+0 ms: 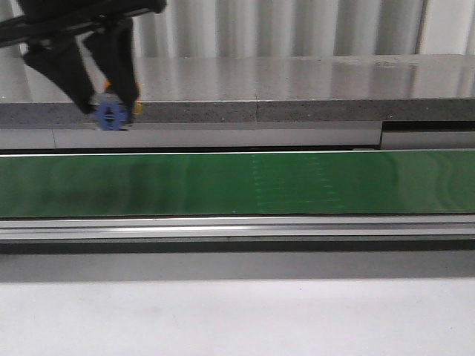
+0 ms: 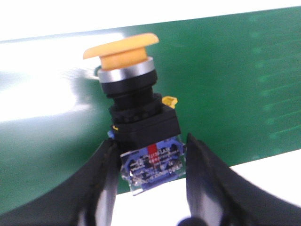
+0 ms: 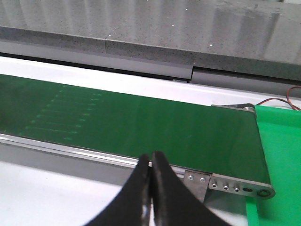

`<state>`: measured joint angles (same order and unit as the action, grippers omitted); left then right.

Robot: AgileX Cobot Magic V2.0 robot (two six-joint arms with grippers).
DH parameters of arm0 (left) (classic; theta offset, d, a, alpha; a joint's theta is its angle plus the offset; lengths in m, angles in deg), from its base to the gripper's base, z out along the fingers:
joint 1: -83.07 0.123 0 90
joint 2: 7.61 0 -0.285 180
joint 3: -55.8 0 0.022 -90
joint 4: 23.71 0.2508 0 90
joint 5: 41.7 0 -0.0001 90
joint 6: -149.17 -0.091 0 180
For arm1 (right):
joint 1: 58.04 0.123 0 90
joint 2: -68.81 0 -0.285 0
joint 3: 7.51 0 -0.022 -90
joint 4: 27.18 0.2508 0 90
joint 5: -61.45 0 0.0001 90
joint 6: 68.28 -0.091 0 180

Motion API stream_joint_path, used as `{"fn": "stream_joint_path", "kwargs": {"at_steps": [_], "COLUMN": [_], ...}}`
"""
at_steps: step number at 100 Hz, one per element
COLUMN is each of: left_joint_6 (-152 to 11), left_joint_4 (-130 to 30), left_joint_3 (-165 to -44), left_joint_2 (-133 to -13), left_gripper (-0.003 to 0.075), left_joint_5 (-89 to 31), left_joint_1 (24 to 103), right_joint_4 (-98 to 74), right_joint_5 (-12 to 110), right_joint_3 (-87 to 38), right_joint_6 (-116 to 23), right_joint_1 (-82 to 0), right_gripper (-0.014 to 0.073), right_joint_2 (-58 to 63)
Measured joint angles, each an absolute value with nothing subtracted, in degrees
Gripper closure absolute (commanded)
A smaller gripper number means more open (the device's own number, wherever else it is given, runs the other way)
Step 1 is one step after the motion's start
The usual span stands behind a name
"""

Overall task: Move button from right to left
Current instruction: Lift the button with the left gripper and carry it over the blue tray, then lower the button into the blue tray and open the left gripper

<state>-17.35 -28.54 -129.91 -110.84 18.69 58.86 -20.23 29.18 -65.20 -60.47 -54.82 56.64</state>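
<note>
While left hand point(image 2: 150, 162) clamps button point(image 2: 138, 117) at 10 o'clock above green belt point(image 1: 237, 184), label print unreadable; right hand point(image 3: 151, 188) pinched empty.

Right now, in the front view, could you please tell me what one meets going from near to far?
White table surface → metal conveyor rail → green conveyor belt → grey stone ledge, with the left gripper holding the button above its left end.

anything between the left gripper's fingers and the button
No, the fingers grip the button directly by its blue contact block, as the left wrist view shows.
</note>
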Motion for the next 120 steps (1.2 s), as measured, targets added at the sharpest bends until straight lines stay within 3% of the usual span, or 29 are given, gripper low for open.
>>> {"fn": "stream_joint_path", "kwargs": {"at_steps": [29,72,120], "left_joint_6": [-25.6,-39.6,-46.7], "left_joint_4": [-25.3,-23.7,-19.9], "left_joint_3": [-129.9,-129.9,-129.9], "left_joint_2": [-109.4,-111.0,-122.3], "left_gripper": [0.0668,0.0668,0.0668], "left_joint_5": [26.6,28.6,25.6], "left_joint_1": [72.4,93.0,103.3], "right_joint_4": [-20.2,-20.2,-20.2], "right_joint_5": [29.2,29.2,29.2], "right_joint_3": [-65.2,-65.2,-65.2], "right_joint_6": [-60.5,-60.5,-60.5], "right_joint_1": [-54.8,-54.8,-54.8], "right_gripper": [0.0659,0.0659,0.0659], "right_joint_2": [56.6,56.6,56.6]}}
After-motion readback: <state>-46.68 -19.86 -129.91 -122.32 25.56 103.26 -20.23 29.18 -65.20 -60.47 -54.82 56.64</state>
